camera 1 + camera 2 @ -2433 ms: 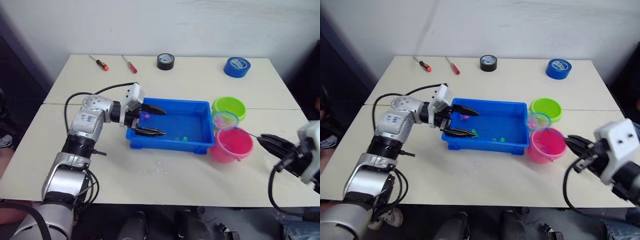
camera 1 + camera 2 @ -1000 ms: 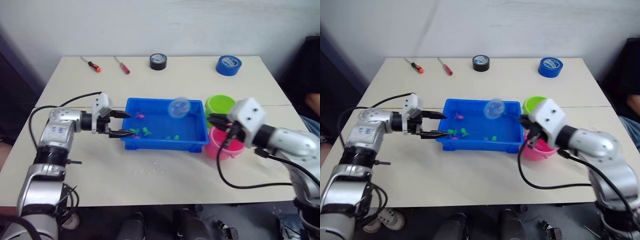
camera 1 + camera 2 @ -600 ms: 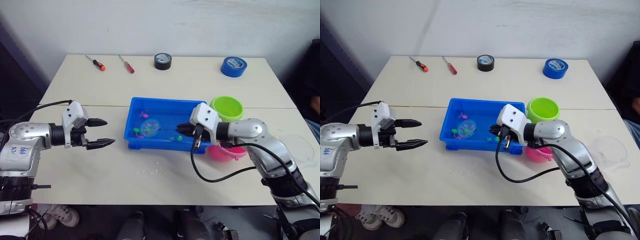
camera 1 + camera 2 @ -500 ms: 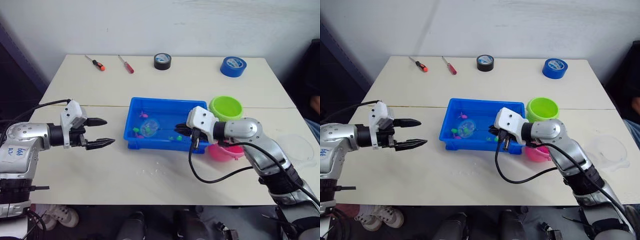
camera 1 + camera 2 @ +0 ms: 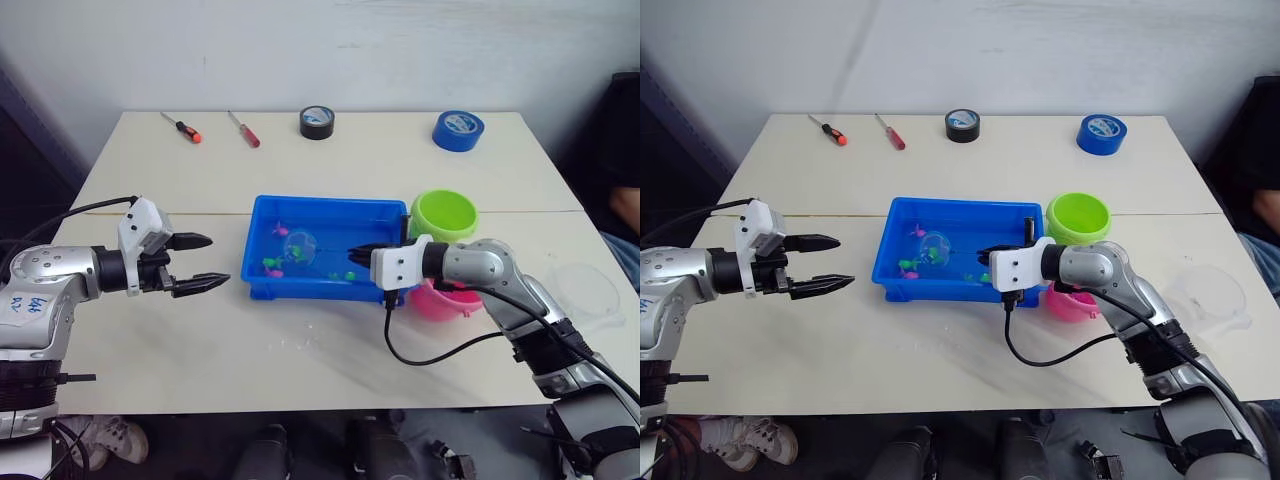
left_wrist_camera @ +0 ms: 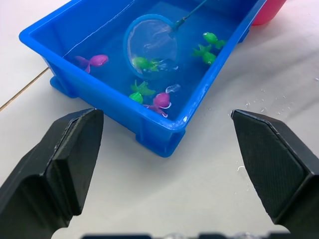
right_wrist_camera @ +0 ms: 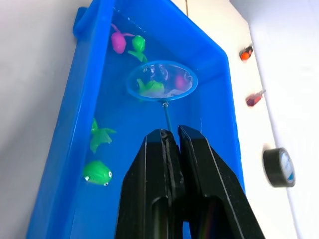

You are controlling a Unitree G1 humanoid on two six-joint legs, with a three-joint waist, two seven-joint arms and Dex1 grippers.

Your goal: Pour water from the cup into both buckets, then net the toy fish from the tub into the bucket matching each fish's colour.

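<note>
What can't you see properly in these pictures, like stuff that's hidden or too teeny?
- Inside of the pink bucket: eye views, the right arm lies over it, so any water or fish is hidden.
- Water in the green bucket: eye views, too small to tell.
- Whether the net in the tub holds the green fish or hangs above it: left wrist view, mesh and water blur it.
- Net handle inside the right gripper: right wrist view, shut jaws cover it.

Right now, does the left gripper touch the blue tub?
Apart. The left eye view shows bare table between the open left gripper and the tub.
</note>
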